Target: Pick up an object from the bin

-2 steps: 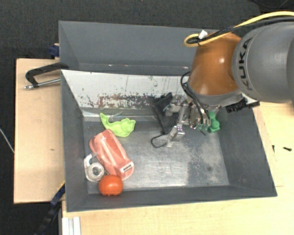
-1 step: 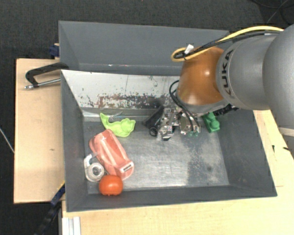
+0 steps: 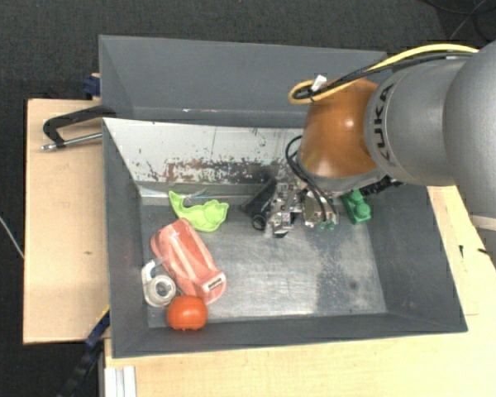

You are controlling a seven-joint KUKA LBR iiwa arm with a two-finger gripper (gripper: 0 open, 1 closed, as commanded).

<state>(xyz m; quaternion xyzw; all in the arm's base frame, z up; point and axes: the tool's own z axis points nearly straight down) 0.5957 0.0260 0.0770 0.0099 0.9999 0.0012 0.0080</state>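
My gripper (image 3: pixel 291 213) hangs low over the back middle of the bin, under the orange cover. A black oblong thing (image 3: pixel 260 199) lies just left of it, touching or nearly touching its left side. A small green thing (image 3: pixel 360 206) sits close on its right, partly hidden by the arm. I cannot make out anything between the fingers.
A lime-green curved piece (image 3: pixel 199 212) lies at the back left. In the front left corner lie a pink packet (image 3: pixel 186 260), a small white and grey roll (image 3: pixel 159 288) and a red ball (image 3: pixel 186 313). The arm covers the bin's back right.
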